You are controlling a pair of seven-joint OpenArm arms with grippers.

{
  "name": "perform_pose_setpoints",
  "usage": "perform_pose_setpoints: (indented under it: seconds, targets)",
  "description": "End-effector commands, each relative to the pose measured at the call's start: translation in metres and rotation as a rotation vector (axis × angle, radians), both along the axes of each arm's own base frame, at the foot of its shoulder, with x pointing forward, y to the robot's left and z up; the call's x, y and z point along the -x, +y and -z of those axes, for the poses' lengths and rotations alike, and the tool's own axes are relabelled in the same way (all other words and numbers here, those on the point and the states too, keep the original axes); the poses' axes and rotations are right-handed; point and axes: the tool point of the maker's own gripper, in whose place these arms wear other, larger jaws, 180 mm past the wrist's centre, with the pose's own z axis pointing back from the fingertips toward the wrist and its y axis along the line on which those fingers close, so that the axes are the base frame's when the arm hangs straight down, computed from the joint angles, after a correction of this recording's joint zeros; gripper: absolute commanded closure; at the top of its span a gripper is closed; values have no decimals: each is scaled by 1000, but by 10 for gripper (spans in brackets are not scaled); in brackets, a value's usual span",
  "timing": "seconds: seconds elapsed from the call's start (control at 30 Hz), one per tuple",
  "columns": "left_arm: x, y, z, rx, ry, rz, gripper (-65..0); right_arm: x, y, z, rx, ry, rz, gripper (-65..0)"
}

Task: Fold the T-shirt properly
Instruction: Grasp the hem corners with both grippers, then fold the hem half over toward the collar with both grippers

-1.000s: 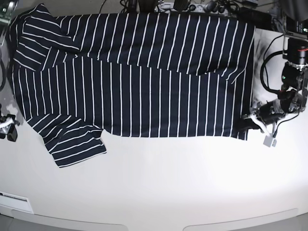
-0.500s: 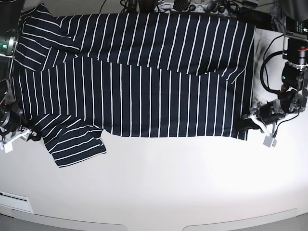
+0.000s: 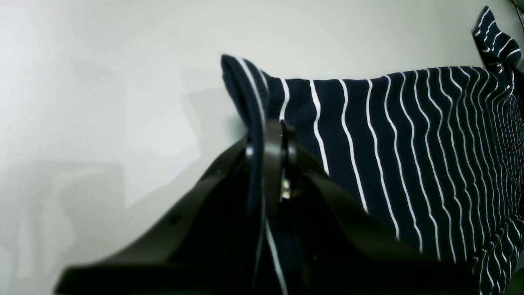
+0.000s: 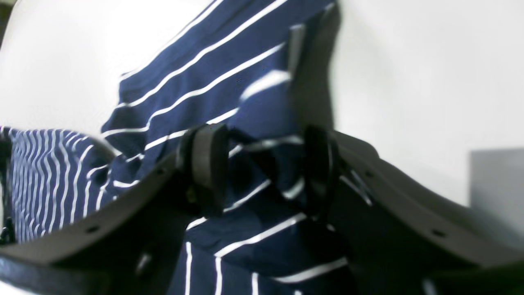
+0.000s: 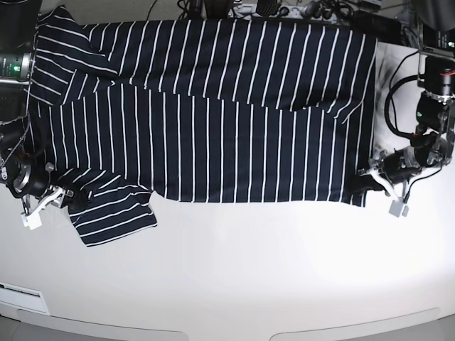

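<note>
The T-shirt [image 5: 213, 121], dark navy with thin white stripes, lies spread on the white table [image 5: 249, 270], one short sleeve [image 5: 114, 209] sticking out at the front left. My left gripper [image 5: 364, 182] is shut on the shirt's front right hem corner; in the left wrist view the gripper [image 3: 268, 135] pinches a raised fold of the T-shirt [image 3: 409, 143]. My right gripper [image 5: 69, 195] is at the sleeve's left edge. In the right wrist view it [image 4: 262, 170] stands open, a bunched fold of the T-shirt [image 4: 213, 82] lying between its fingers [image 4: 204, 168].
Cables and black equipment [image 5: 284, 8] line the table's back edge. The arm's base and looping cables [image 5: 426, 92] stand at the right. A white label [image 5: 21, 291] sits near the front left edge.
My right arm has come in from the table's left edge to the sleeve, with the sleeve cloth now between its fingers. The left arm and the shirt's body have not moved.
</note>
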Motion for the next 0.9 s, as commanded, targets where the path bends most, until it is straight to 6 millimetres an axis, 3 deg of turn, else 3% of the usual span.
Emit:
perform_pose_setpoints:
  seconds: [0.0,0.07,0.1,0.2,0.33,0.63,0.87]
  targets:
    - [7,14,6,-75,53,7,0,-7,-7,-12,15,-24,-4,-206]
    - [7,14,6,-75,51,9,0,-8,-7,-14,16,-29,-5,-30]
    - [7,13,5,-73,45,21,0,-9,-8,-16,19,-34,-5,0]
    - [5,8,1,-68,15,62,0,-15,-7,-28,33,-68,-22,0]
    - [-20,21,-16,-126,-59,1,0,-26,2,-49,113,-139,-93,0]
    - [-80,26,-90,-190,-238,-4,0,-62,6,-108,317,-348,-164,0]
    - [-80,19,-96,-159,-248,27,0,-84,20,-131,431,-381,-249,0]
